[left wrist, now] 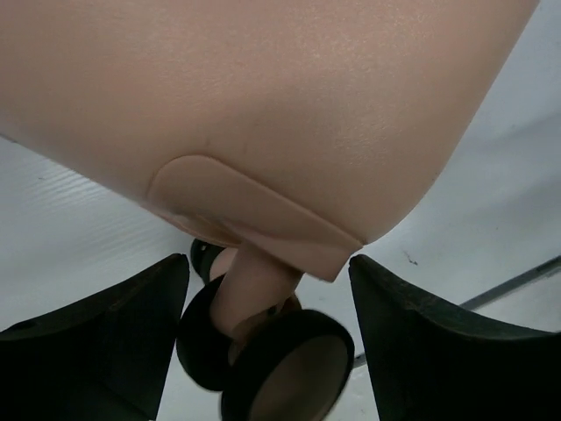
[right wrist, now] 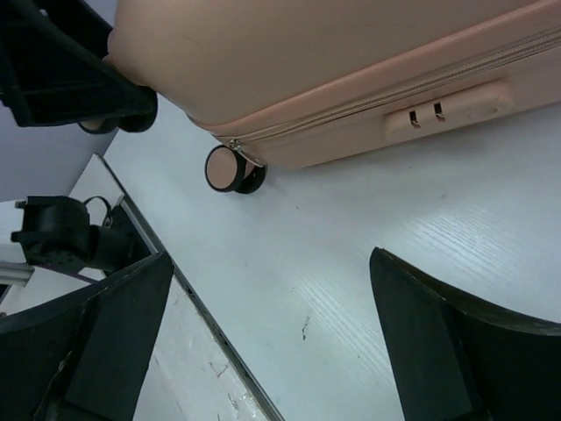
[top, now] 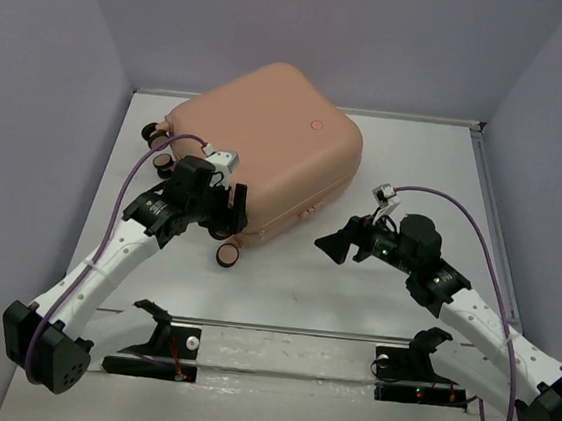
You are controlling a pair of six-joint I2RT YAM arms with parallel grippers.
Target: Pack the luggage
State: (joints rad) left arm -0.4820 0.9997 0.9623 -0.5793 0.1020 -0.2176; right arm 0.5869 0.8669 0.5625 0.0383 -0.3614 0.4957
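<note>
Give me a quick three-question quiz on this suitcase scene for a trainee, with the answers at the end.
1. True or false: the suitcase lies shut on the table.
2. Fill in: the right hand is ___, with nothing in it.
3. Which hand has a wheel between its fingers? A the left hand, B the right hand, C neither.
Key: 1 true; 2 open; 3 A.
</note>
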